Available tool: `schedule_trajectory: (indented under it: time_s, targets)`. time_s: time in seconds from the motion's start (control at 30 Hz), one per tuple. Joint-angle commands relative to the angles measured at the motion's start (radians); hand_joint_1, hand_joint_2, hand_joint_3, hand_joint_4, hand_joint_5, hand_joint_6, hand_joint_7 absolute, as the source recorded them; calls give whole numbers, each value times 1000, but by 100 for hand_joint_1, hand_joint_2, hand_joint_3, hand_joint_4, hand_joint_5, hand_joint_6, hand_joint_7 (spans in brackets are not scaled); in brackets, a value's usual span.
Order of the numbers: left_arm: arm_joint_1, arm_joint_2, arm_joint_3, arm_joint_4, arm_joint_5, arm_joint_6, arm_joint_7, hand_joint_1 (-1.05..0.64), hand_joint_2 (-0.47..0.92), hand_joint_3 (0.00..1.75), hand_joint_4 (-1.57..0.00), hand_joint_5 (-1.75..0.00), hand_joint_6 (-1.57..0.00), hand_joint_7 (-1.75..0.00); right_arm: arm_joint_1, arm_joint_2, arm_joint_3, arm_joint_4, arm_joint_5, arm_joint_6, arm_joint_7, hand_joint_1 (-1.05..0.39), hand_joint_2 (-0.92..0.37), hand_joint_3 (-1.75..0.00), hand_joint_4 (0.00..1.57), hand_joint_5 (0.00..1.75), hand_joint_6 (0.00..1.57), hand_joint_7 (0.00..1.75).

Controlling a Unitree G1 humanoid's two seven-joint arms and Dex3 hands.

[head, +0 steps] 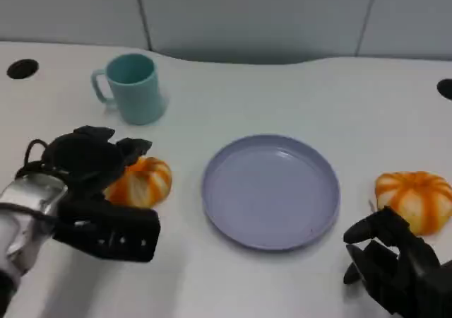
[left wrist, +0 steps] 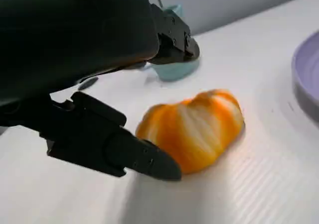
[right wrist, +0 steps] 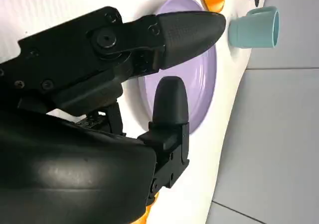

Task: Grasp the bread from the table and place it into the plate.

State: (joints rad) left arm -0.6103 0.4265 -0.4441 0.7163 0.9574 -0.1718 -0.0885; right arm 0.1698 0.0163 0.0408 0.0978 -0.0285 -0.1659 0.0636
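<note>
Nearest to us in the head view, our right hand [head: 395, 265] sits low at the table's near right edge, its black fingers loosely curled and apart, holding nothing; just beyond it lies a round orange-and-white striped bread roll [head: 415, 199] on the white table [head: 296, 92], apart from the hand. On the near left, our left hand [head: 95, 191] reaches around a second orange-and-white striped bun [head: 141, 182]; its fingers are spread, one long finger [left wrist: 124, 152] lying along the near side of the bun and another [left wrist: 172, 40] arching above it. In the left wrist view the lower finger seems to touch the bun's edge, but we cannot tell whether the hand has actually closed on it; the bun rests on the table. Between the two breads, at the middle, sits the round lavender plastic plate [head: 271, 191], bare inside. Farther back on the left stands an upright teal mug [head: 133, 88], its handle turned left.
</note>
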Motion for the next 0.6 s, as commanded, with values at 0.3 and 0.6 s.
schedule_trajectory:
  time_s: [0.3, 0.6]
  targets:
    - [-207, -176, -150, 495, -23, 24, 155, -66, 74, 0, -10, -4, -15, -2, 11, -16, -4, -8, -3, -16, -3, -28, -92, -31, 57, 175, 33, 175]
    - [-208, -186, -157, 558, -89, 1, 246, -41, 80, 0, -40, -84, -51, -65, 16, -17, -4, -6, -6, -27, -5, -28, -92, -31, 56, 175, 34, 175]
